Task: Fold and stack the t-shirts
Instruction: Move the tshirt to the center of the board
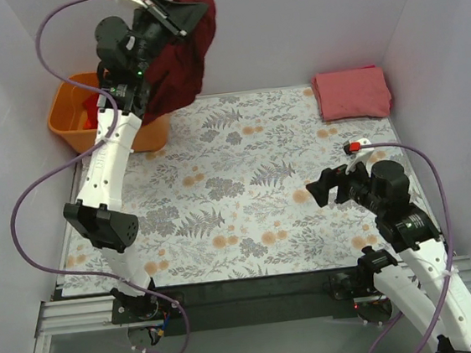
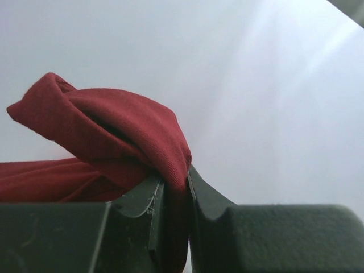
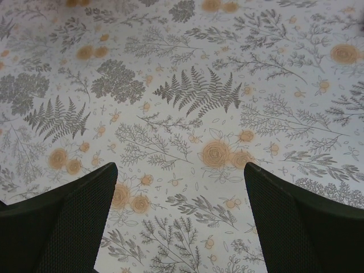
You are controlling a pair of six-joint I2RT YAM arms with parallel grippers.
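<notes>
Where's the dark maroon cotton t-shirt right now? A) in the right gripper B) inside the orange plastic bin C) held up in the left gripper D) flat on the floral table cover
C: the left gripper is shut on a bunched fold of the dark maroon cotton t-shirt, which hangs in the air; the right gripper is open and empty.

Left arm (image 1: 107, 160) extended high toward the far-left corner; left gripper (image 2: 175, 183) raised, jaws clamped on the maroon t-shirt (image 2: 114, 131). Right arm (image 1: 409, 226) bent low, near right; right gripper (image 3: 179, 170) jaws spread wide.
</notes>
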